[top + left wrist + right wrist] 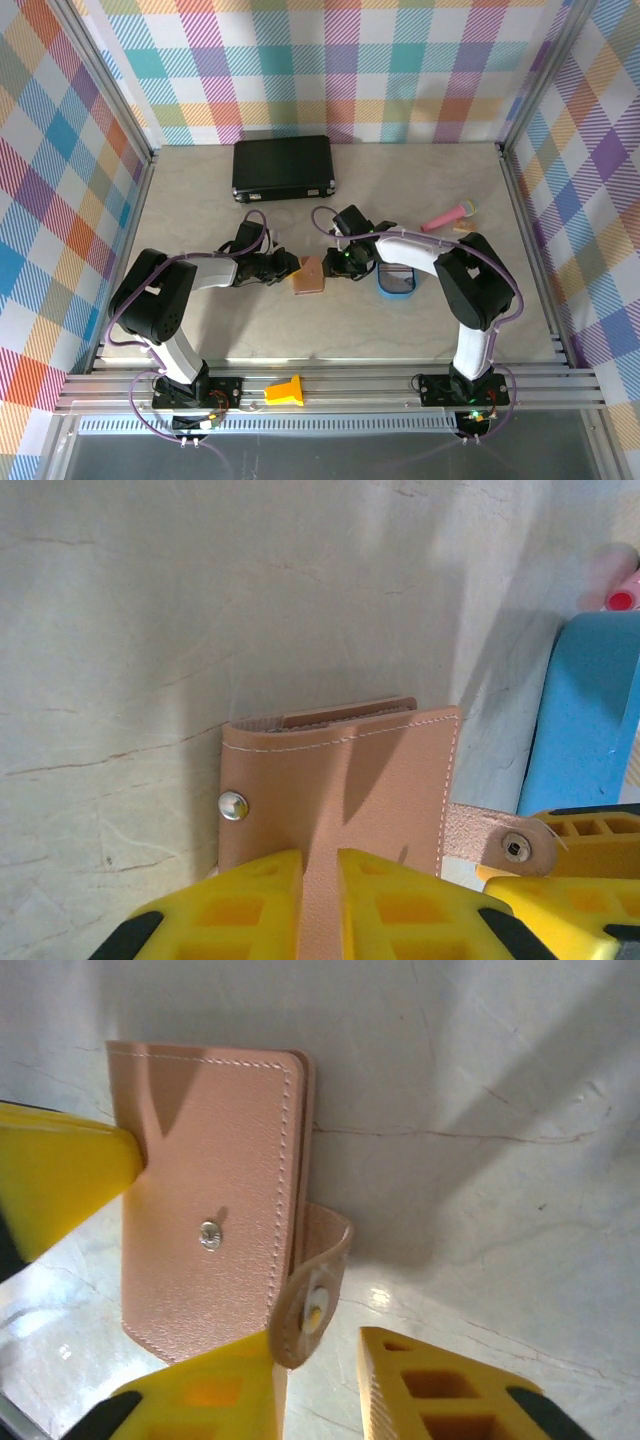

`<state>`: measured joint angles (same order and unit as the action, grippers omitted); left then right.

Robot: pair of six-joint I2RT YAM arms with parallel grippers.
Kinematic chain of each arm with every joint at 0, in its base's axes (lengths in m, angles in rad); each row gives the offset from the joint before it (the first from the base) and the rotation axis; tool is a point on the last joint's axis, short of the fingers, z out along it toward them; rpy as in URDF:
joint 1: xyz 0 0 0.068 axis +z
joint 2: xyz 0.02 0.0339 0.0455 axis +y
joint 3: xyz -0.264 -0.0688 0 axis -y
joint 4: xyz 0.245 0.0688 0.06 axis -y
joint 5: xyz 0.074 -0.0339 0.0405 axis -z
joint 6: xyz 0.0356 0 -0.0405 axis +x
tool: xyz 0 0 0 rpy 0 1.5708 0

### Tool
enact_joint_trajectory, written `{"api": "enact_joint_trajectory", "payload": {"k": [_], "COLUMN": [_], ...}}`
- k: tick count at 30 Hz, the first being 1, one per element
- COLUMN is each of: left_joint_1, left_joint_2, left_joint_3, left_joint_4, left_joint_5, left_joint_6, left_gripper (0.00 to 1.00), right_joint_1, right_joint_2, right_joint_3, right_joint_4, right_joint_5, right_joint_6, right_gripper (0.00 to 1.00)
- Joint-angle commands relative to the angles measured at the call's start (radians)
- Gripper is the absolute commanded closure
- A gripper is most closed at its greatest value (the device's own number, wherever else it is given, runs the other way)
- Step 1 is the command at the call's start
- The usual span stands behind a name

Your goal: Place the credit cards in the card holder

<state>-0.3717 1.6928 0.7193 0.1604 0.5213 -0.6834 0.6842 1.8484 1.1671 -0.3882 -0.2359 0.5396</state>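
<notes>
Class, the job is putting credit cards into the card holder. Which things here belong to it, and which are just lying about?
Job: card holder, left gripper, right gripper.
Lying about: black case, blue tray, pink tube, yellow block.

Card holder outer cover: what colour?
The card holder is salmon-brown leather with pale stitching; shows best in the left wrist view.

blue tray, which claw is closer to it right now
Right. The right claw is at the right edge of the card holder, the side facing the blue tray. The left claw is at the holder's left edge, with the holder between it and the tray.
</notes>
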Motion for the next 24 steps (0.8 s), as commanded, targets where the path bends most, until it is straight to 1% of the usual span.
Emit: {"api": "enact_joint_trajectory", "payload": {"k": [1,5,10,15,17,18,20,21,22,24], "left_joint_1": [-0.003,-0.003,-0.005,-0.013,-0.015,-0.016,-0.021,-0.022,-0.024,-0.026], "left_joint_2": [-0.002,-0.006,0.000,0.008,0.009,0.008,0.007,0.007,0.004,-0.001], "left_joint_3": [0.007,0.008,0.009,0.015,0.019,0.022,0.025,0.026,0.027,0.029], "left_joint_4": [-0.068,-0.071,-0.070,-0.071,-0.071,-0.071,-0.070,-0.071,-0.071,-0.077], "left_joint_5": [-0.048,-0.052,-0.054,-0.054,-0.053,-0.053,-0.050,-0.049,-0.047,-0.050], "left_joint_6": [0.022,0.022,0.023,0.025,0.025,0.026,0.031,0.033,0.037,0.042], "left_gripper": [0.82,0.82,0.82,0.82,0.81,0.81,0.81,0.81,0.81,0.81], "right_joint_1": [-0.015,-0.031,-0.041,-0.045,-0.044,-0.045,-0.045,-0.045,-0.046,-0.046], "right_joint_2": [0.009,0.018,0.035,0.042,0.028,0.015,-0.027,-0.047,-0.071,-0.114], "right_joint_3": [0.019,-0.007,-0.029,-0.035,-0.037,-0.041,-0.054,-0.059,-0.061,-0.064], "right_joint_4": [-0.038,-0.027,-0.010,0.000,0.004,0.011,0.029,0.036,0.042,0.042], "right_joint_5": [0.010,0.009,0.003,-0.012,-0.022,-0.025,-0.035,-0.041,-0.047,-0.052], "right_joint_6": [0.001,0.018,0.035,0.036,0.030,0.024,0.017,0.013,0.007,0.005], "right_gripper": [0.83,0.91,0.98,0.99,0.94,0.90,0.79,0.75,0.73,0.71]}}
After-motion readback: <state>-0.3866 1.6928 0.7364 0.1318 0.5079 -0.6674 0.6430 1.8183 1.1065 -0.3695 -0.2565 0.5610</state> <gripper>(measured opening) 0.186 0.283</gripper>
